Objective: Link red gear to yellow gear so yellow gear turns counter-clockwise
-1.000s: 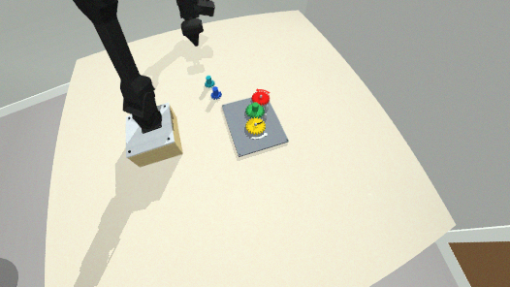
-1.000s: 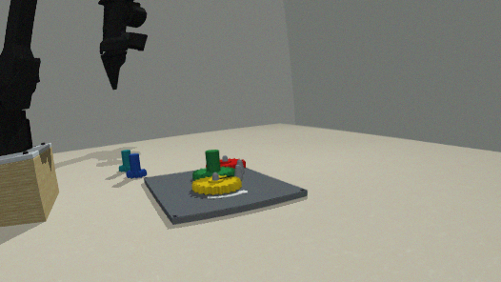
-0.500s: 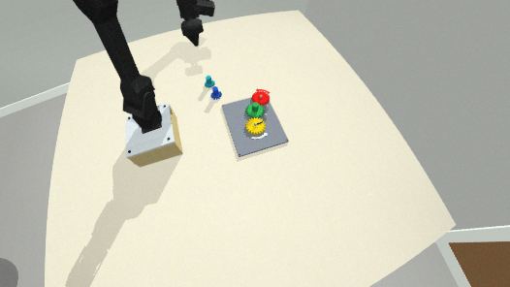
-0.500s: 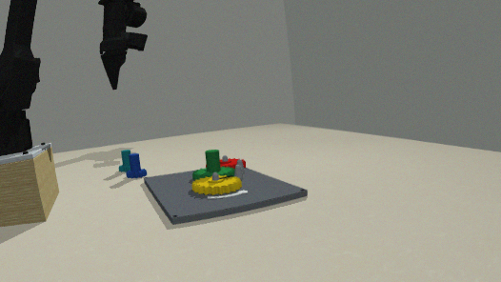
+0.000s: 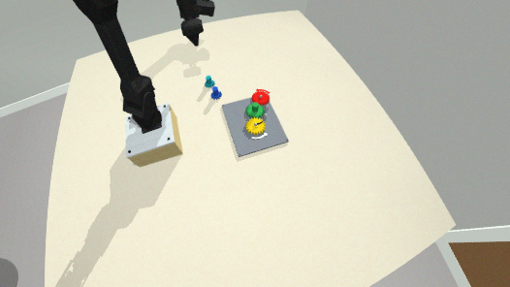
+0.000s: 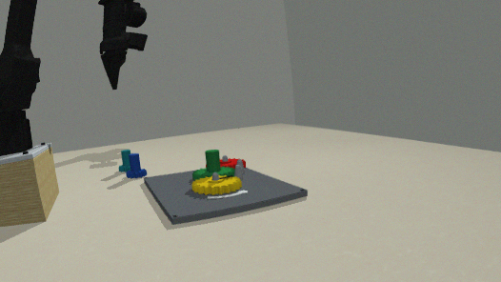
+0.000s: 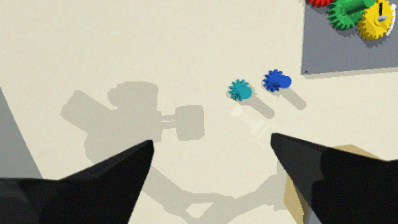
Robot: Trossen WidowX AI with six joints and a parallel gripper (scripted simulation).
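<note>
On the left, the arm's wooden base block (image 5: pixel 178 133) (image 6: pixel 51 183) stands on the table (image 5: pixel 315 204) (image 6: pixel 357 229) (image 7: pixel 200 45). Right of it, the gripper (image 5: pixel 196 45) (image 6: pixel 114 89) (image 7: pixel 212 142) hangs above the far side, fingers wide open and empty. Next, the teal gear (image 5: pixel 208 82) (image 6: pixel 126 161) (image 7: pixel 240 90) and blue gear (image 5: pixel 215 93) (image 6: pixel 134 167) (image 7: pixel 276 81) stand upright, near each other. Rightmost, the grey board (image 5: pixel 242 141) (image 6: pixel 181 207) (image 7: pixel 325 55) bears the green gear (image 5: pixel 254 111) (image 6: pixel 212 162) (image 7: pixel 345 15) between the far red gear (image 5: pixel 261 99) (image 6: pixel 235 163) (image 7: pixel 320 2) and the near yellow gear (image 5: pixel 255 127) (image 6: pixel 216 186) (image 7: pixel 372 25).

Top view, on board (image 5: pixel 235 131) (image 6: pixel 271 188) (image 7: pixel 320 55): upper gear (image 5: pixel 261 99) (image 6: pixel 234 163) (image 7: pixel 320 2) at 1 o'clock from middle gear (image 5: pixel 254 111) (image 6: pixel 212 163) (image 7: pixel 344 17), lower gear (image 5: pixel 255 127) (image 6: pixel 216 186) (image 7: pixel 372 25) at 6. Off board: loose gears (image 5: pixel 215 93) (image 6: pixel 134 164) (image 7: pixel 281 81) at 10, block (image 5: pixel 157 155) (image 6: pixel 21 192) (image 7: pixel 293 200) at 9.
</note>
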